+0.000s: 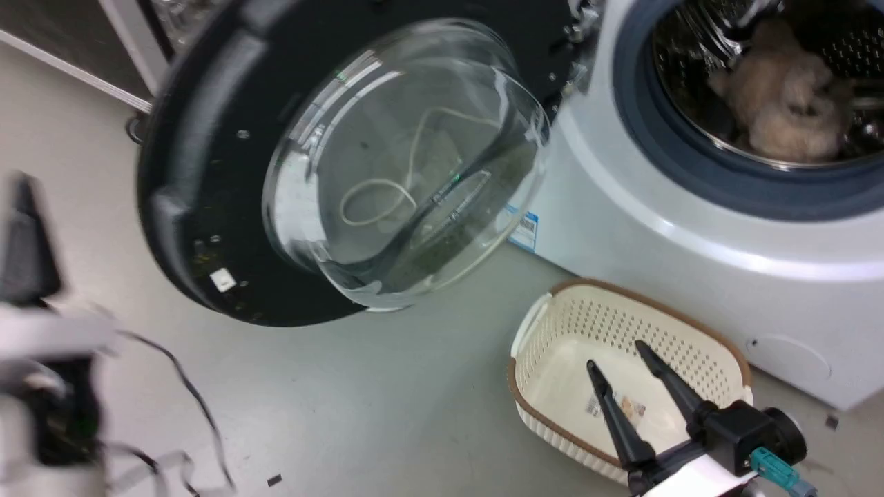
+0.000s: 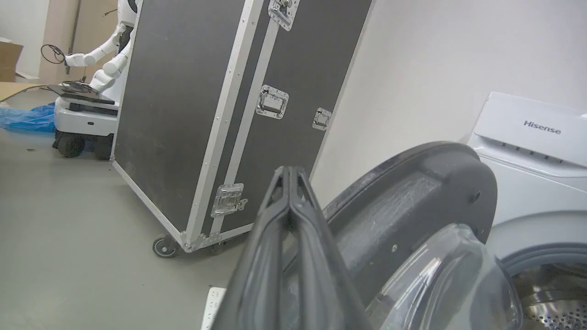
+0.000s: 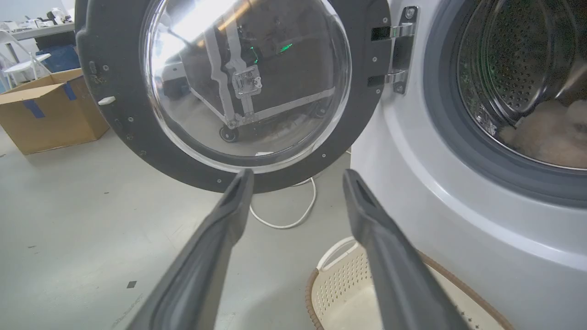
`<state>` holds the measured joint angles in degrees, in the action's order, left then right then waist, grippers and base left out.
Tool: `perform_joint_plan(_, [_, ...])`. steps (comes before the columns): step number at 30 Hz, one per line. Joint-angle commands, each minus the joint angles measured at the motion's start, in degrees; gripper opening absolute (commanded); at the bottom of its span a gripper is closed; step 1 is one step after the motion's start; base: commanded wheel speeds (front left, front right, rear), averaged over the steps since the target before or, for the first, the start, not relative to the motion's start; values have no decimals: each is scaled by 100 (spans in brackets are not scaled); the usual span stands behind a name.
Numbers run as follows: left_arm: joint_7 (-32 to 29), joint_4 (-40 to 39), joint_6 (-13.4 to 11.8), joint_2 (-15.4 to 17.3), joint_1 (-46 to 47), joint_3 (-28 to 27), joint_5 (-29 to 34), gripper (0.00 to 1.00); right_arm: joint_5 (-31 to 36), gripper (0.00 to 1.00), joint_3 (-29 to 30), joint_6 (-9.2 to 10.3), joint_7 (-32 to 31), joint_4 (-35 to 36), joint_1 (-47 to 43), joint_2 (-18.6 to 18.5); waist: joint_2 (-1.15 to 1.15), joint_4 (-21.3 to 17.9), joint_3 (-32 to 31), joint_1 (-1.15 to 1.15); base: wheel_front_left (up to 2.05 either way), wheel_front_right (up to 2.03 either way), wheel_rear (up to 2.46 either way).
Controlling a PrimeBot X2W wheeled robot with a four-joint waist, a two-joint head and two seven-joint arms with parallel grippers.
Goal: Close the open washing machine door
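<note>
Head view: right end effector (image 1: 614,353) spread, empty.

The washing machine door (image 3: 238,87) stands swung wide open on its metal hinge (image 3: 398,50), glass window facing the camera. The right pincer (image 3: 297,176) has its two fingers spread apart, tips well clear of the door's lower black rim. A cream basket (image 3: 341,282) sits below, and a pale fluffy item (image 3: 550,133) lies in the drum (image 3: 513,68).

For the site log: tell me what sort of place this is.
Probably a robotics lab or workshop, not a home laundry: a wheeled flight case and another robot stand near the washing machine, with a cardboard box.
</note>
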<state>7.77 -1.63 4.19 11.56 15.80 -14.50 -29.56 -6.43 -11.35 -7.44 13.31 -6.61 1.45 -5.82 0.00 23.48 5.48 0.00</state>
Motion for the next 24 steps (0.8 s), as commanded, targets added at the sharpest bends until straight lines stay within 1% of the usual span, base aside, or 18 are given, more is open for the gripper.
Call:
perform_joint_plan(1, [-138, 167, -9, 131, 273, -190, -295, 0, 12, 100, -8, -4, 61, 30, 88, -61, 0, -151, 175, 0, 0, 0, 0])
perform_joint_plan(3, [-442, 493, -47, 276, 594, -425, -727, 0, -6, 100, -12, -4, 85, 36, 132, -95, 0, -211, 269, 0, 0, 0, 0])
perform_joint_plan(6, [-922, 1103, -172, 426, 1093, -765, -1413, 0, -34, 100, -40, -4, 121, 32, 196, -171, 0, -266, 399, 0, 0, 0, 0])
perform_joint_plan(9, [-1379, 1746, -403, 457, 1568, -1185, -2199, 0, -82, 100, -129, -4, 157, 30, 284, -248, 0, -332, 517, 0, 0, 0, 0])
perform_joint_plan(11, [-1702, 2124, -530, 482, 1794, -1378, -2611, 0, -118, 100, -162, -5, 169, 36, 346, -283, 0, -388, 581, 0, 0, 0, 0])
perform_joint_plan(12, [-1916, 2303, -594, 451, 1890, -1453, -2839, 0, -131, 100, -166, -5, 169, 38, 369, -296, 0, -411, 597, 0, 0, 0, 0])
perform_joint_plan(13, [-2484, 2715, -723, 434, 2131, -1683, -3442, 0, -168, 100, -196, -5, 169, 41, 427, -332, 0, -484, 654, 0, 0, 0, 0])
perform_joint_plan(15, [-2864, 2897, -733, 426, 2203, -1691, -3694, 0, -185, 100, -207, -5, 169, 37, 445, -350, 0, -513, 671, 0, 0, 0, 0])
perform_joint_plan(18, [-3426, 2989, -620, 420, 2154, -1558, -3907, 0, -201, 100, -222, -5, 169, 28, 453, -360, 0, -545, 676, 0, 0, 0, 0])
perform_joint_plan(24, [-4021, 2816, -395, 339, 1857, -1461, -4174, 0, -226, 100, -186, -5, 169, -39, 428, -331, 0, -561, 541, 0, 0, 0, 0])
